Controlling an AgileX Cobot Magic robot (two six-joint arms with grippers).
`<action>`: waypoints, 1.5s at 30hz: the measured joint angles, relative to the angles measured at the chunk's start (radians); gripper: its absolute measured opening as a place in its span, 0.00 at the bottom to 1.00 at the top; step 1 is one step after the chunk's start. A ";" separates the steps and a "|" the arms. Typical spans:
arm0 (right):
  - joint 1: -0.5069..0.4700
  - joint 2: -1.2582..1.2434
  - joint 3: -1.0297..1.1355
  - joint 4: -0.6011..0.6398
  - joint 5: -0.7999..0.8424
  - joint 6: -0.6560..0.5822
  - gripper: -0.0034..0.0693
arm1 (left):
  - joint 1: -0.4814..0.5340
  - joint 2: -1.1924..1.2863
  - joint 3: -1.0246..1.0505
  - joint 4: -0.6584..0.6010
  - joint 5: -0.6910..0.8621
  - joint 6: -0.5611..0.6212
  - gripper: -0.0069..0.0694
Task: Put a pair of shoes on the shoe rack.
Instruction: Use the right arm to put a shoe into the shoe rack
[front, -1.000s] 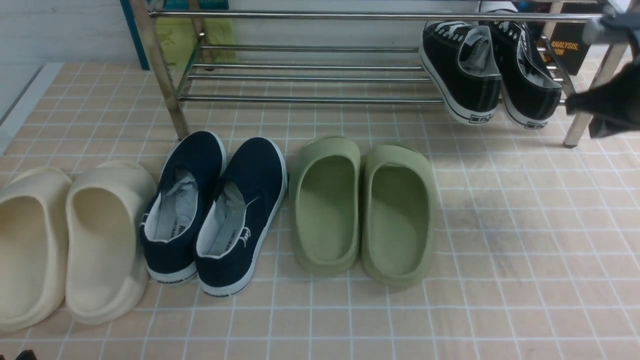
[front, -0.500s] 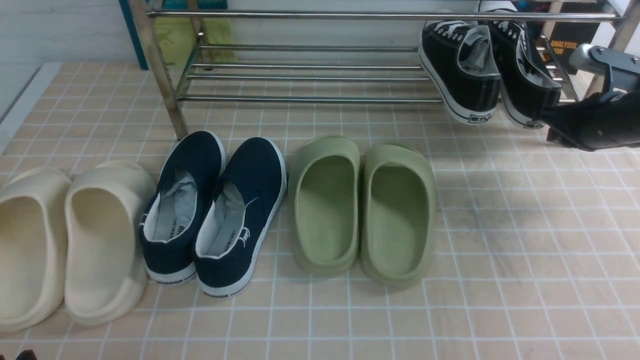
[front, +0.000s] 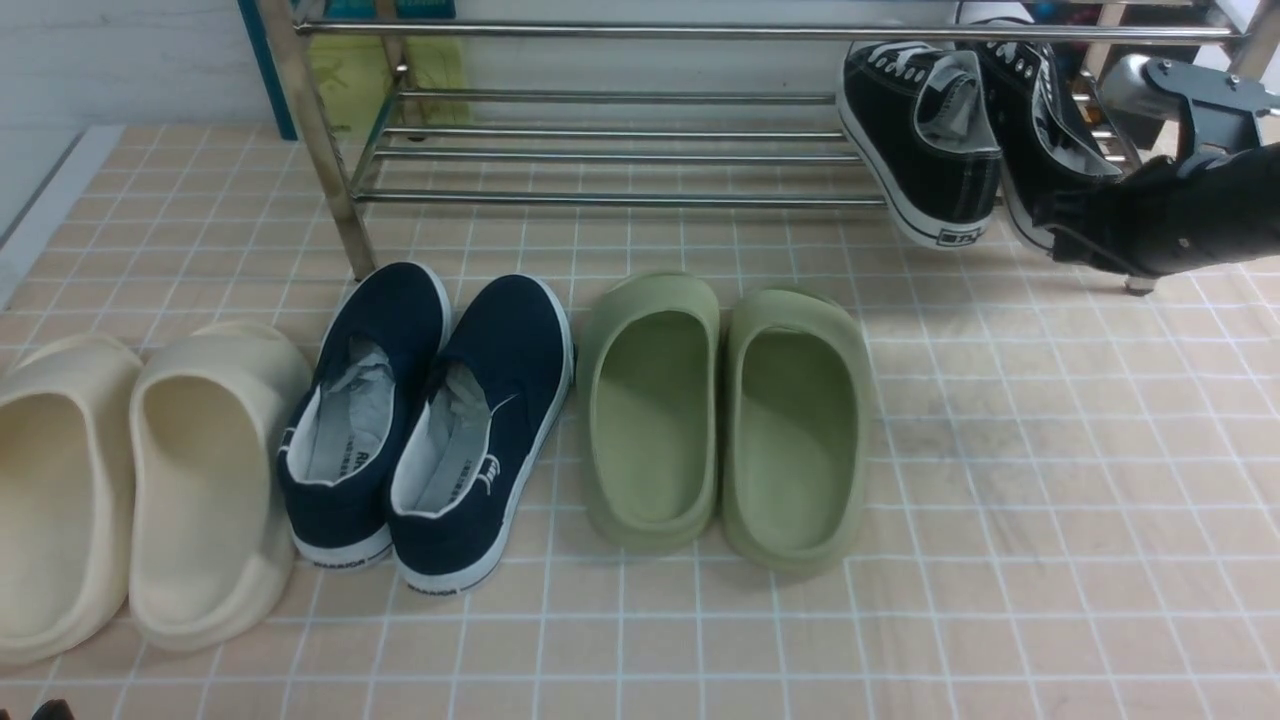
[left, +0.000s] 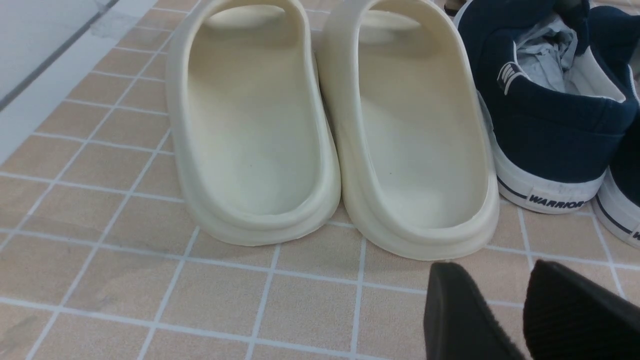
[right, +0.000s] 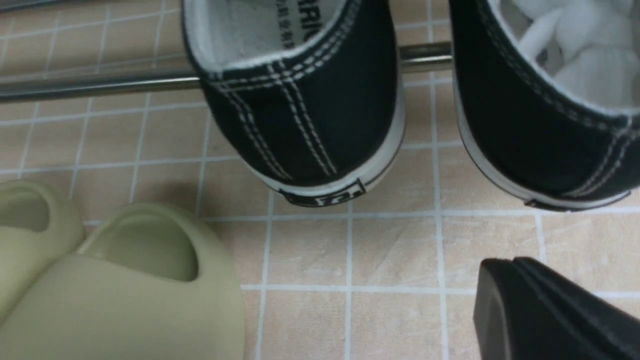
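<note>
Beige-tiled worktop, white grout, pale wall behind. Wide low shoe rack of shiny steel tubes along the far edge. Two black canvas lace-up sneakers with white soles on its lower tier, right end, heels tipped down over the front bar. Row on the tiles nearer the camera: cream foam slippers, navy slip-on shoes, green foam slippers. Right hand beside the outer sneaker's heel, fingers together. Left hand low near the cream slippers, fingers slightly apart, holding nothing
</note>
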 joint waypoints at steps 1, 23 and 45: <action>0.000 -0.002 0.000 0.017 0.005 -0.025 0.02 | 0.000 0.000 0.000 0.000 0.000 0.000 0.40; 0.126 0.089 -0.012 0.565 -0.218 -0.775 0.02 | 0.000 0.000 0.000 0.000 0.000 0.000 0.40; 0.124 -0.045 -0.066 0.562 0.009 -0.745 0.09 | 0.000 0.000 0.000 0.000 0.000 0.000 0.40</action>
